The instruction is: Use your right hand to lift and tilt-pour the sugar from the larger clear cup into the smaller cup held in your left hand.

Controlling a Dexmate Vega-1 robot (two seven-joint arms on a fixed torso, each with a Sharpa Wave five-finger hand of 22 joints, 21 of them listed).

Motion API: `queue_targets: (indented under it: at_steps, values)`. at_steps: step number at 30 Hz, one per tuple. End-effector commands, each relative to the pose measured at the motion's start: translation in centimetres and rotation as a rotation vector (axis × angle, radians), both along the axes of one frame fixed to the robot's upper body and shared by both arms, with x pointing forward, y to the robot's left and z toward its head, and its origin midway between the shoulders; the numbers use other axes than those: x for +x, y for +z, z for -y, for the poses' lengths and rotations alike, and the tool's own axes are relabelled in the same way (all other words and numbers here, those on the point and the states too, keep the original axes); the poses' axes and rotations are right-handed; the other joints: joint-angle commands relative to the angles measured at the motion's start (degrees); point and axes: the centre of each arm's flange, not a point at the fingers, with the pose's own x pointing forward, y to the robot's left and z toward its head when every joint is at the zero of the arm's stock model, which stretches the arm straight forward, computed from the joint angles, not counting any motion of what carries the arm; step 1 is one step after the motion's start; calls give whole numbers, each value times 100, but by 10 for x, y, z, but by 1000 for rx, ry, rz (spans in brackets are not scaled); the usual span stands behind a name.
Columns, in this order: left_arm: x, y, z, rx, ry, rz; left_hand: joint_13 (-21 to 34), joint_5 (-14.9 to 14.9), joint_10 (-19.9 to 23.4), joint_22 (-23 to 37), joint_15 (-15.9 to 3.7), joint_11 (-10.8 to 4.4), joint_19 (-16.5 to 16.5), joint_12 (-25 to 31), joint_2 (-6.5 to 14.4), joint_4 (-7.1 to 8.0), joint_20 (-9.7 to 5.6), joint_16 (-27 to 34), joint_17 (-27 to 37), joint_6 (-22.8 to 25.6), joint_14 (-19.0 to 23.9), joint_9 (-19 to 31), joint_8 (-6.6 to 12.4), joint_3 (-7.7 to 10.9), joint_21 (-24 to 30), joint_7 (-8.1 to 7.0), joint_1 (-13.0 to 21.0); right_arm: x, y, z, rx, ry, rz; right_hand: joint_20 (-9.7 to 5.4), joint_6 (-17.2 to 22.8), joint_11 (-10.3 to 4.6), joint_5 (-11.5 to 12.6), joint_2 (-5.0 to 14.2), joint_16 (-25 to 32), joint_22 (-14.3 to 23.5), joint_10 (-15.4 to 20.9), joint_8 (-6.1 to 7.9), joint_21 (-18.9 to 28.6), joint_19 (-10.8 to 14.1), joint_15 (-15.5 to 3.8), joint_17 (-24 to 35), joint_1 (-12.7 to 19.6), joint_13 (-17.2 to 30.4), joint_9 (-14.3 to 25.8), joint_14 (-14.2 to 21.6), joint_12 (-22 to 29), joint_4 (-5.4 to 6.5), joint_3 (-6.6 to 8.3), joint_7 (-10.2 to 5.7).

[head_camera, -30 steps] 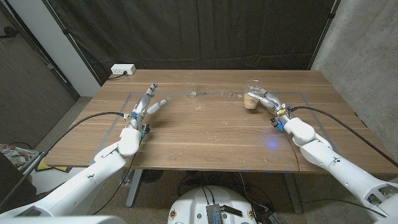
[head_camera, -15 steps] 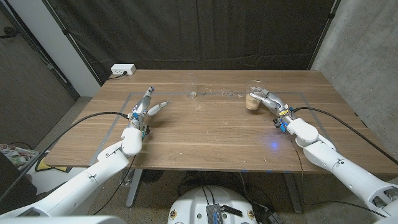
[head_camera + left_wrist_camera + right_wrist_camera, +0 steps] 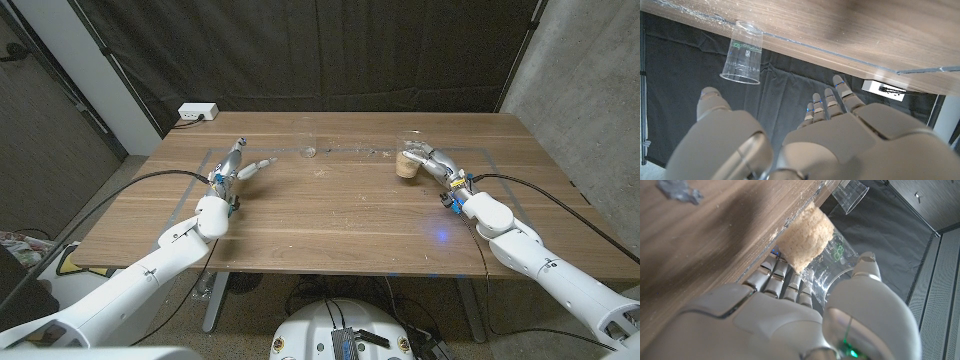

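The larger clear cup point(image 3: 407, 161), its bottom filled with tan sugar point(image 3: 806, 239), is held above the wooden table point(image 3: 330, 215) at the far right. My right hand point(image 3: 432, 160) grips it, with fingers point(image 3: 782, 277) on one side and the thumb point(image 3: 866, 270) on the other. The smaller clear cup point(image 3: 309, 141) stands empty and upright near the far middle of the table. My left hand point(image 3: 240, 163) is open with its fingers apart, left of the smaller cup point(image 3: 744, 52) and well short of it.
A white power strip point(image 3: 197, 112) lies at the far left corner. Thin tape lines point(image 3: 205, 160) mark a rectangle on the tabletop. A few spilled grains point(image 3: 372, 152) lie between the cups. A black curtain point(image 3: 320, 50) hangs behind the table.
My left hand has moved a little farther from me along the table's left side, still open. The right hand and the larger cup have barely shifted.
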Motion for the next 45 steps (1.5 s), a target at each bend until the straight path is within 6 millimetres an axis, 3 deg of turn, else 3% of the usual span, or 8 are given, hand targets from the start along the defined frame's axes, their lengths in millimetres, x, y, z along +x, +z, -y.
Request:
queue_targets:
  at_steps: [1,8,24,45]
  values:
    - [19,18,5,62,-4,-2,59,0,-35,18,-19,-40,4,59,-1,-17,8,16,38,-19,-24,36,4,-99,-11,118,-15,-4,-2,-1,8,-8,6,-106,42,7,-43,30,-34,23,28,50,30,-15,-1028,38,56,39,19,26,46,4,2,-23]
    - [38,21,8,57,-19,13,96,13,-24,23,-33,-69,17,101,24,-24,7,27,66,10,-21,56,21,-172,-13,71,-31,-7,-4,-1,8,-11,9,-107,58,27,-57,37,-38,27,16,63,29,-24,-1031,60,75,62,27,26,61,0,5,-26]
    - [83,31,36,71,-102,38,195,69,56,39,-103,-165,10,232,103,-29,7,76,142,167,61,110,102,-329,-29,-49,-51,-12,-7,1,4,-23,7,-113,65,21,-92,47,-73,35,0,80,33,-33,-1028,84,78,112,44,35,96,10,-1,-25]
    - [109,60,69,123,-147,48,293,144,100,54,-166,-247,24,343,171,-38,-1,96,217,243,99,170,162,-452,-32,-111,-24,-21,-6,11,12,-36,13,-116,66,19,-126,58,-98,44,3,94,41,-35,-1027,122,87,166,59,54,142,17,-6,-30]
